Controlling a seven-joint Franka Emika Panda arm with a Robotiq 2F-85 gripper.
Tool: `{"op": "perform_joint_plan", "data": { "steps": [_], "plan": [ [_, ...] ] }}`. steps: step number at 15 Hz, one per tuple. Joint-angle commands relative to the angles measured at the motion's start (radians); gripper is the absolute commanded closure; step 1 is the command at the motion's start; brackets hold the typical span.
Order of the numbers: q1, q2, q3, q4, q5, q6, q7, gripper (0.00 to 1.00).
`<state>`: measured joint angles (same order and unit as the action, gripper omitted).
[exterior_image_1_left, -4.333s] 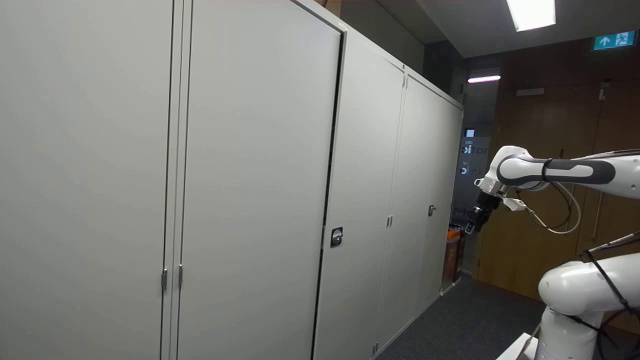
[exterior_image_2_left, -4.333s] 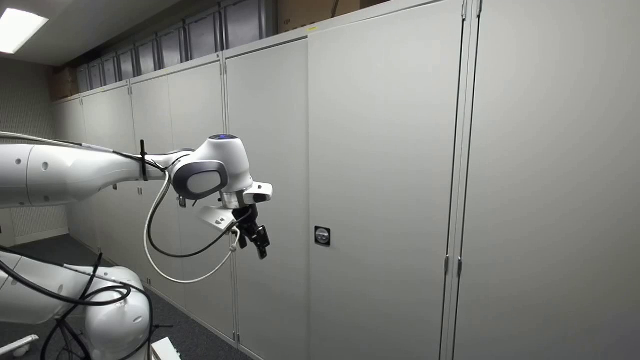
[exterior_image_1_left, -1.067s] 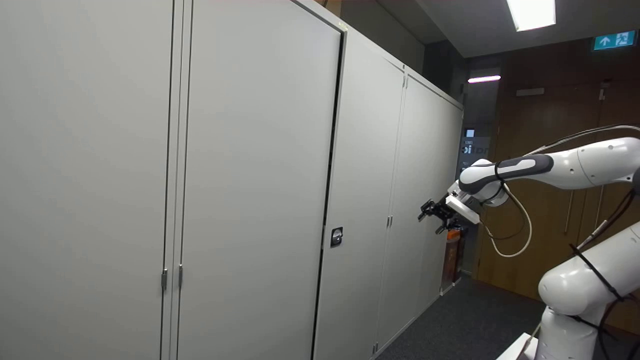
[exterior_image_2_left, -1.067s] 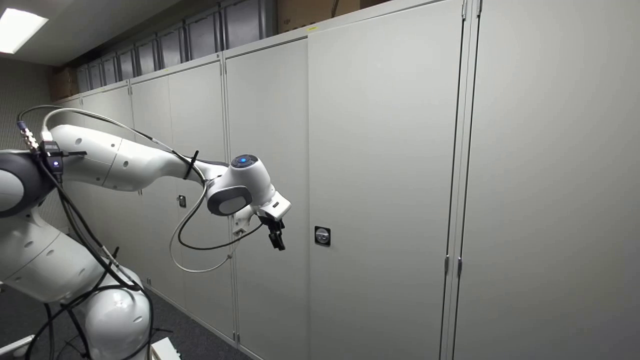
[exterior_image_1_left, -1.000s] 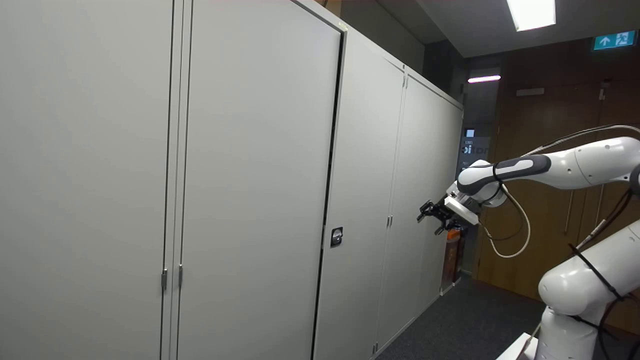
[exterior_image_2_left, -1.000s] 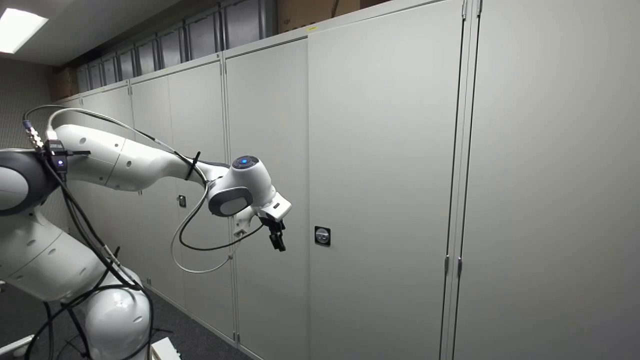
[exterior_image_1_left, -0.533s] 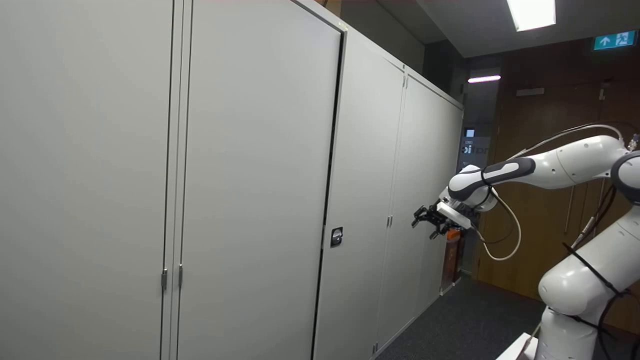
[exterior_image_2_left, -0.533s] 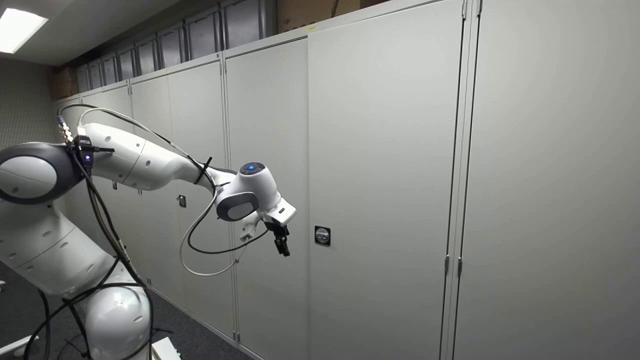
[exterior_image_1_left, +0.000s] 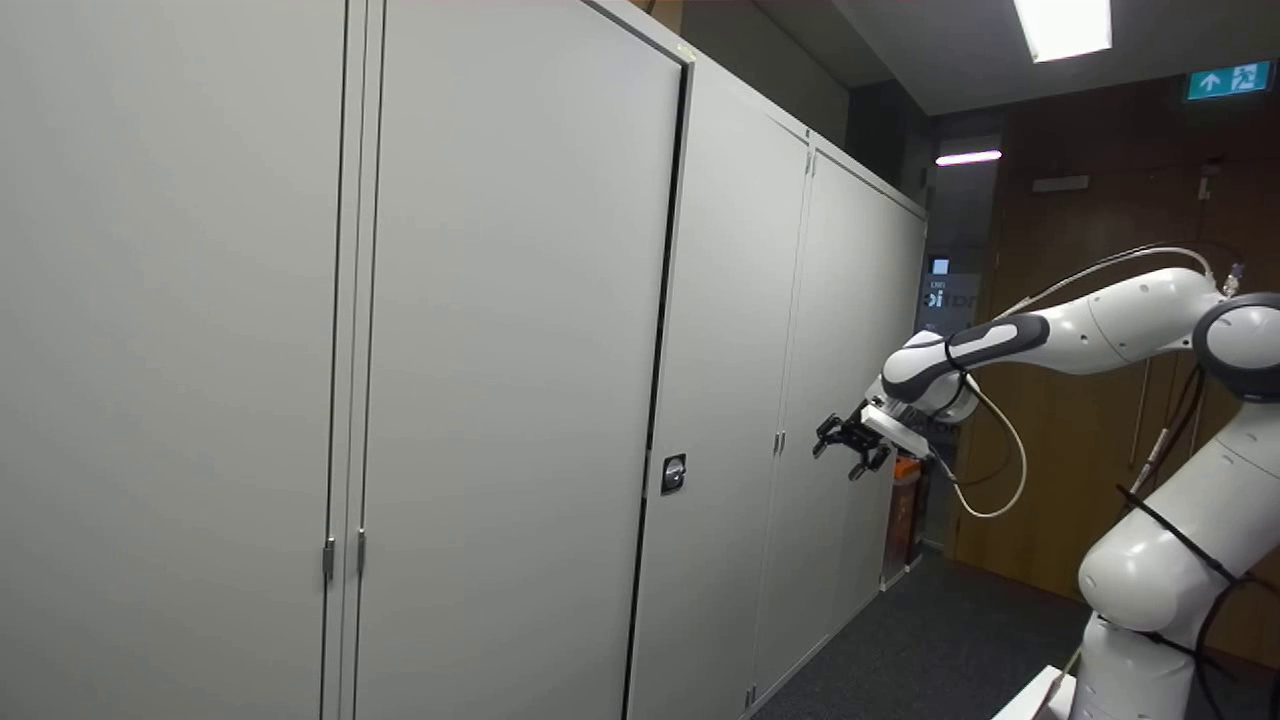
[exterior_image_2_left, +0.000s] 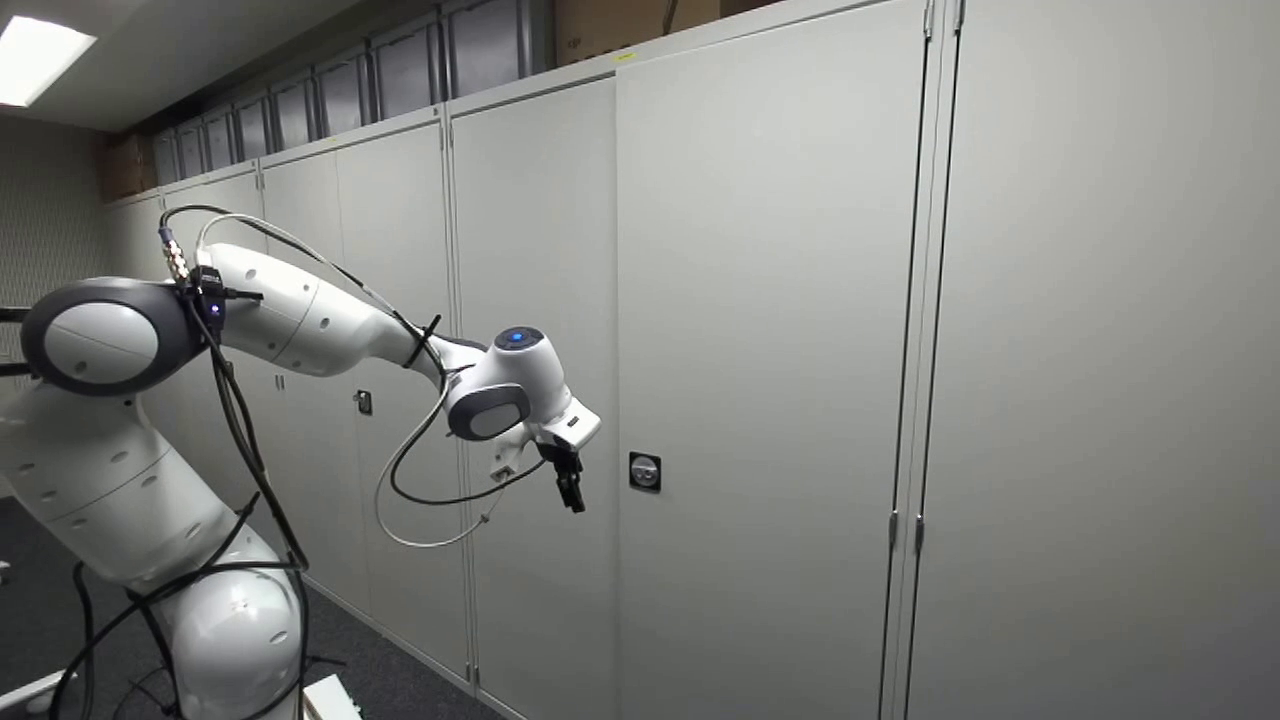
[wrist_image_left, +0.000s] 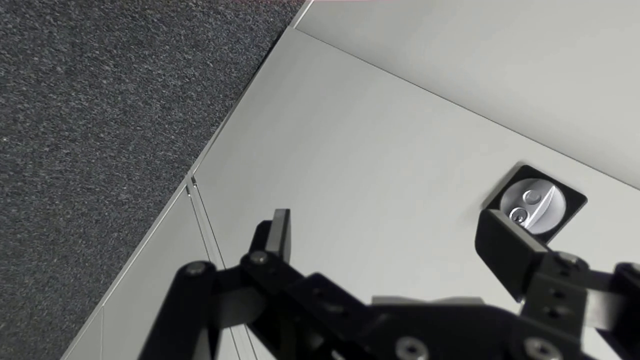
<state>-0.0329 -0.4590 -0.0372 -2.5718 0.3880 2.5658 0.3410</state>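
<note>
In an exterior view, the scene is seen from close to the grey cabinets (exterior_image_1_left: 520, 360), along their row toward a wooden door (exterior_image_1_left: 1060, 460); my arm (exterior_image_1_left: 1110, 325) stands at the right side. In an exterior view, the direction is opposite along this row, toward a far wall (exterior_image_2_left: 50, 200); here I stand at the left and look larger, so this view is nearer to me. Both exterior views share the round lock (exterior_image_2_left: 645, 472). The wrist view looks from just behind my claw (wrist_image_left: 390, 230), obliquely onto the same cabinets and down to the carpet (wrist_image_left: 100, 125); it is turned, so the cabinet edges run diagonally, and it shows the lock from the nearest place.
</note>
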Motion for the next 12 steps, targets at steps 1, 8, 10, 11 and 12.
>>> {"op": "perform_joint_plan", "data": {
  "steps": [1, 8, 10, 11, 12],
  "plan": [
    [-0.004, 0.000, 0.003, 0.002, 0.001, -0.003, 0.000, 0.00],
    [-0.002, 0.027, 0.016, 0.002, 0.025, 0.071, 0.041, 0.00],
    [-0.001, 0.054, 0.027, 0.008, 0.027, 0.110, 0.073, 0.00],
    [-0.002, 0.071, 0.037, 0.012, 0.024, 0.134, 0.095, 0.00],
    [0.002, 0.090, 0.044, 0.019, 0.026, 0.154, 0.110, 0.00]
  ]
}}
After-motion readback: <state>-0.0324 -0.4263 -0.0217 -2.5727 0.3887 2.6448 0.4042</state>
